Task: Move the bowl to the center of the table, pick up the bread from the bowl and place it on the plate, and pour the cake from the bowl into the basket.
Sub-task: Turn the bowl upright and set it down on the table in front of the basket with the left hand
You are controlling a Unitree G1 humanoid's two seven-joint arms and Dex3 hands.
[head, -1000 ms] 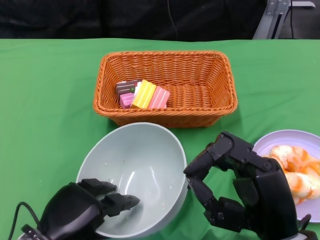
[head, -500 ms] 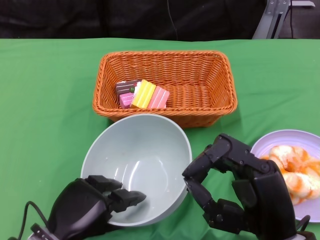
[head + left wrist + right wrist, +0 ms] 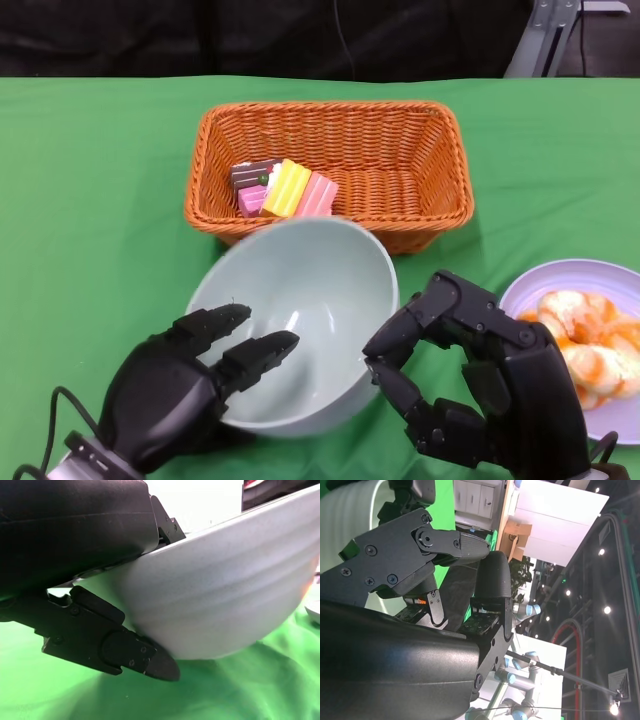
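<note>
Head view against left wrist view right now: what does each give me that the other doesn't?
Only the head view shows the basket with the cake pieces inside, the plate with bread, the right hand, and the bowl's empty inside. Only the left wrist view shows the bowl's underside raised off the green cloth. Both show the bowl and the left hand at its rim.

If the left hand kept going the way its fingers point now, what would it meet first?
Probably the inside wall of the bowl: the left hand has its fingers over the near rim, pointing into it. Depth is unclear.

Bowl (image 3: 310,300) w/ basket (image 3: 420,170) right behind blocks centre; open cloth (image 3: 90,200) far left.
</note>
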